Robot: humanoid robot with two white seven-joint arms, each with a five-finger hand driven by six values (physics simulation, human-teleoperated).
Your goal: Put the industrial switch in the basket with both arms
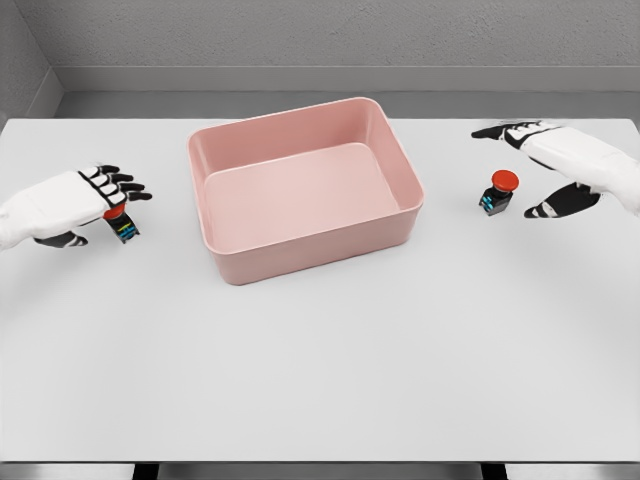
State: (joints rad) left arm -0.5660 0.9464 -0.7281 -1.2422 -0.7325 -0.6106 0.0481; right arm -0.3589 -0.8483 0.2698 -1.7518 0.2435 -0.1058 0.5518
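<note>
A pink rectangular basket (230,262) sits at the middle of the white table, nothing inside it. At the far left my left hand (100,205) is open over an industrial switch (123,226), whose red cap and black body show under the fingers. On the right a second switch (498,193), black with a red mushroom button, stands upright on the table. My right hand (535,165) is spread just right of it, fingers above and thumb below, not touching it.
The white table (320,380) reaches to the front edge, a grey wall behind it. The basket's raised walls stand between the two hands.
</note>
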